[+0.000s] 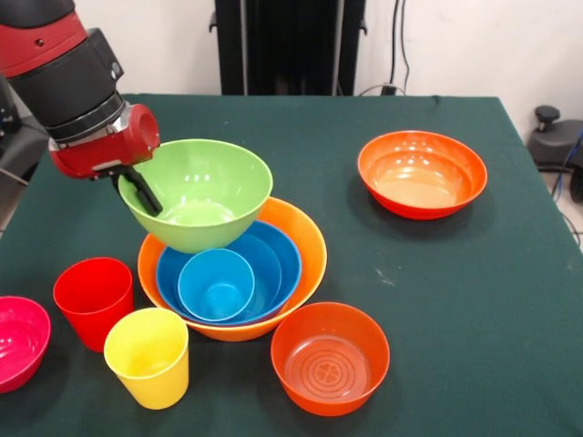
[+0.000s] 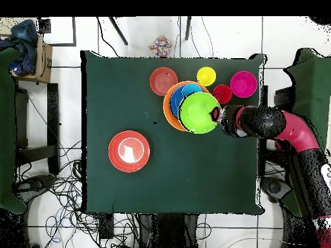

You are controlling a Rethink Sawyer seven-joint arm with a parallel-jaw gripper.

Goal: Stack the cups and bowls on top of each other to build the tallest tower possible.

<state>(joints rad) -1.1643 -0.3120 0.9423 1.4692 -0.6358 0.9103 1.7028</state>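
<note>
While the gripper (image 1: 137,187) pinches the near rim of the lime green bowl (image 1: 202,191), that bowl hangs tilted over the pile.

One black finger (image 1: 144,193) sits inside the wall, so the jaws are clamped on the rim at the bowl's arm side. Underneath: pale orange bowl (image 1: 305,238) with the blue bowl (image 1: 273,259) and a small light blue bowl (image 1: 216,284) nested in it. Red cup (image 1: 93,300), yellow cup (image 1: 148,356) and magenta bowl (image 1: 18,340) stand just beside the pile; two red-orange bowls (image 1: 330,357) sit apart, one (image 1: 422,173) well off.
</note>
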